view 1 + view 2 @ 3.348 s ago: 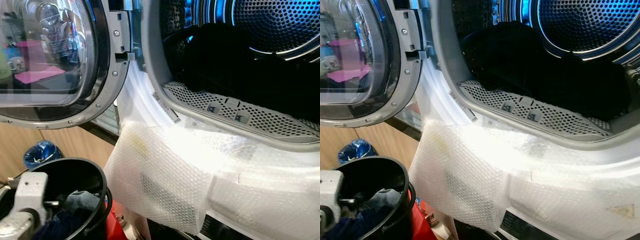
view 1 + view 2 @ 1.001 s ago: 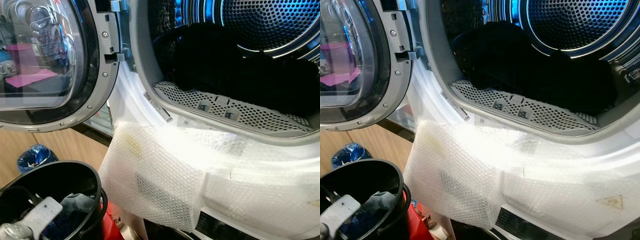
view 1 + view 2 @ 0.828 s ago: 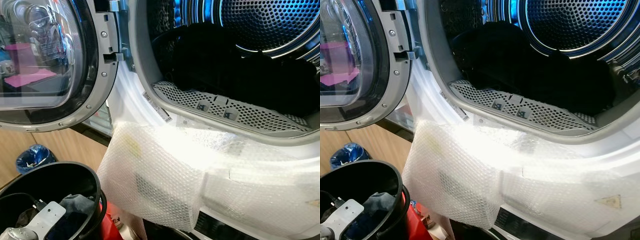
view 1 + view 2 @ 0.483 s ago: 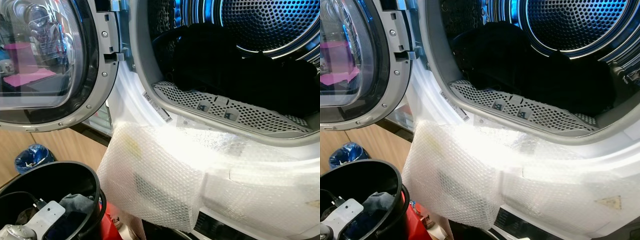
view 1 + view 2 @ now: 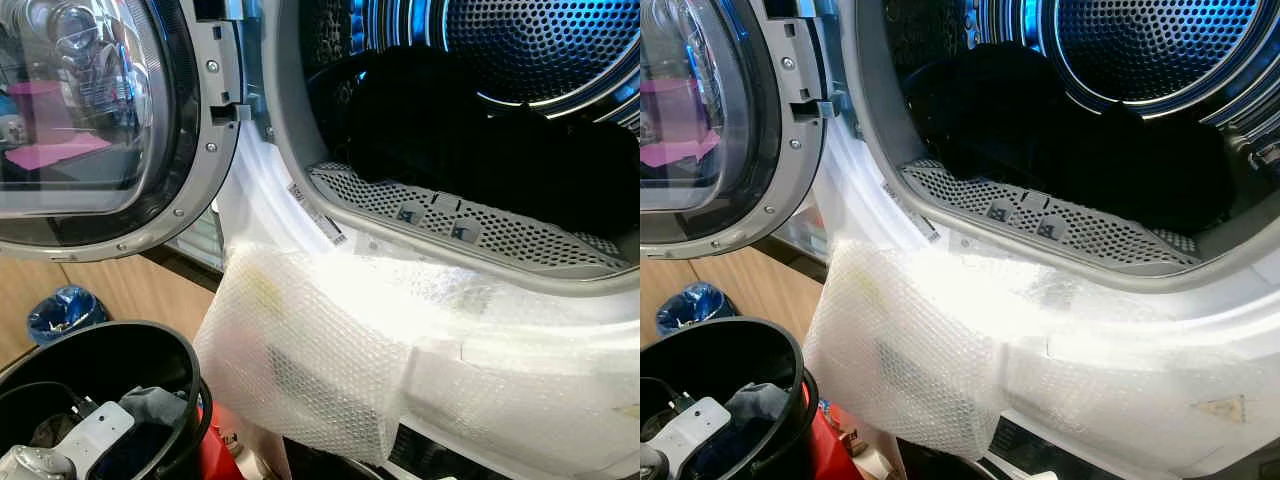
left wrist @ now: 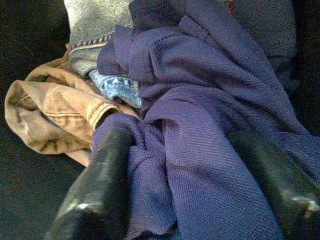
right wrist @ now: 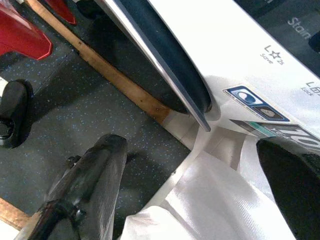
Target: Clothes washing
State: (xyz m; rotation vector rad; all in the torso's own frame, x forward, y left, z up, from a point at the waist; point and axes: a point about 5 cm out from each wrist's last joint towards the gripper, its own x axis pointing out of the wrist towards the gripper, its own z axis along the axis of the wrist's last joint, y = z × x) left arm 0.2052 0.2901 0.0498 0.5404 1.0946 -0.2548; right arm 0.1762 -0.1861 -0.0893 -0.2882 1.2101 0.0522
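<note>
My left gripper [image 6: 185, 200] is down inside a black bucket [image 5: 192, 378] at the lower left, open, its two fingers [image 6: 97, 185] spread over a purple garment [image 6: 200, 100] and pressing into its folds. Beside that lie a tan garment [image 6: 55, 110], a bit of denim [image 6: 117, 87] and grey cloth [image 6: 95, 20]. The arm's white wrist [image 5: 85, 445] shows in the bucket. The washing machine's drum [image 5: 540, 50] stands open with dark clothes [image 5: 450, 130] inside. My right gripper [image 7: 195, 200] hangs open low beside the machine's front [image 7: 250, 50].
The round glass door [image 5: 100, 120] is swung open to the left. Bubble wrap [image 5: 330, 350] drapes over the machine's front below the opening. A red object [image 5: 215, 450] sits behind the bucket, a blue bag [image 5: 55, 310] by the wooden wall. Under the right gripper is dark speckled floor [image 7: 60, 115].
Since 3.3 s ago my left arm has sunk deeper into the bucket and the camera has shifted a little. Over the last second hardly anything moved.
</note>
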